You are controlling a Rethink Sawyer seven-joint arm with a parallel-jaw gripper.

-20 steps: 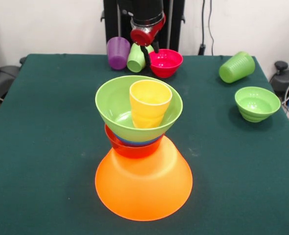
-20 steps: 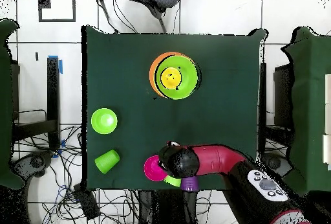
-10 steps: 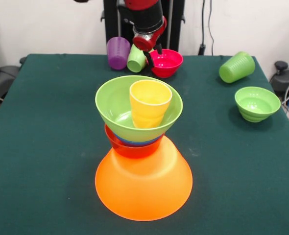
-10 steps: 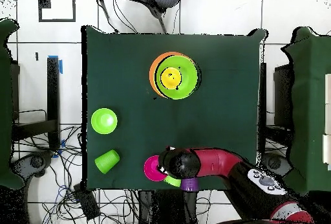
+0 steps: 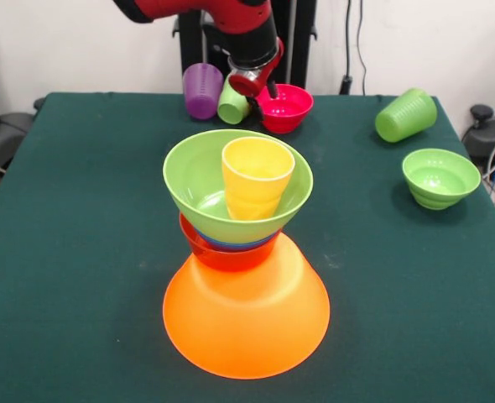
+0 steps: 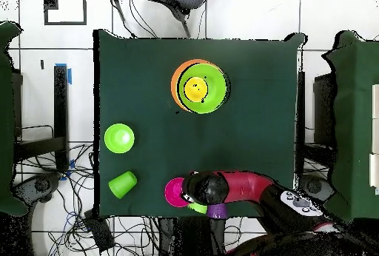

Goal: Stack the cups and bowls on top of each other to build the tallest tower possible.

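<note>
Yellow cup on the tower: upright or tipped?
Upright: the yellow cup stands mouth-up inside the large light green bowl, its round rim showing.

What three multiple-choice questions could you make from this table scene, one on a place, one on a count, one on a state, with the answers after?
1. Where does the yellow cup stand?
A. in the large light green bowl
B. on the table
C. in the pink bowl

2. How many light green cups are off the tower?
A. none
B. two
C. four

3. How does the light green cup at the table's corner lie?
A. upright
B. upside down
C. on its side

Answers: 1 A, it rises from that bowl atop the tower. 2 B, one beside the purple cup, one at the corner. 3 C, its ribbed wall rests on the cloth.
</note>
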